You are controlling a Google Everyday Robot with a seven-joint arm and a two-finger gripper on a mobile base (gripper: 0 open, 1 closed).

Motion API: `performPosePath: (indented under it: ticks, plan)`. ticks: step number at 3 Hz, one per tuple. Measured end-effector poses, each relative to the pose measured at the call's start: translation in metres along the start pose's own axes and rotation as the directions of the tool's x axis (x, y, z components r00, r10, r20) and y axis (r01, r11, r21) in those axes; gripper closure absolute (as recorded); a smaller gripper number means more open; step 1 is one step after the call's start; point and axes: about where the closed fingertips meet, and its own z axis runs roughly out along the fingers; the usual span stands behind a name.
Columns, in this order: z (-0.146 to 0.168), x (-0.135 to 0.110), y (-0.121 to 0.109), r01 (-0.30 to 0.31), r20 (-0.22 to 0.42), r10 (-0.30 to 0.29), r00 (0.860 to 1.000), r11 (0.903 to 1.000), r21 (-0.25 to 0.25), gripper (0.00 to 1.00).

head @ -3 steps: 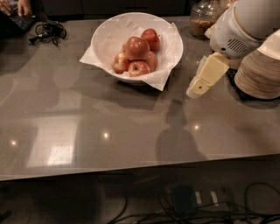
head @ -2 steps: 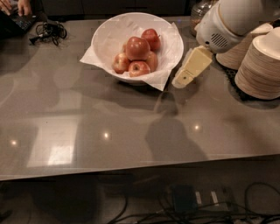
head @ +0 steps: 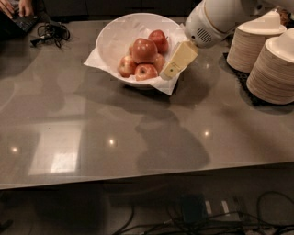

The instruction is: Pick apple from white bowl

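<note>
The white bowl (head: pixel 115 34), lined with a white paper sheet, stands at the back middle of the grey table. It holds a pile of apples. The apple (head: pixel 144 49), the largest and deep red, lies on top in the middle of the pile. Smaller red-yellow apples (head: pixel 146 71) lie around it. My gripper (head: pixel 171 69), cream-coloured on a white arm, reaches in from the upper right. It slants down over the bowl's right rim, just right of the pile and apart from the apple.
Two tall stacks of off-white paper plates (head: pixel 275 69) stand on a dark mat at the right. Black cables (head: pixel 50 32) lie at the back left beside a person's hands (head: pixel 18 7). The table's front edge (head: pixel 147 176) runs across below.
My arm and gripper have moved left from beside the plate stacks to the bowl's right rim. The bowl and apples have not moved.
</note>
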Motion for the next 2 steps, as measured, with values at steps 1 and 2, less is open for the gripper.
performPosePath:
  ticks: [1,2]
  plan:
    - [0.025,-0.020,-0.004,0.025,0.039,-0.024,0.999,0.9996,-0.010,0.00]
    - [0.047,-0.029,-0.008,0.042,0.076,-0.041,0.996,0.9990,-0.017,0.00]
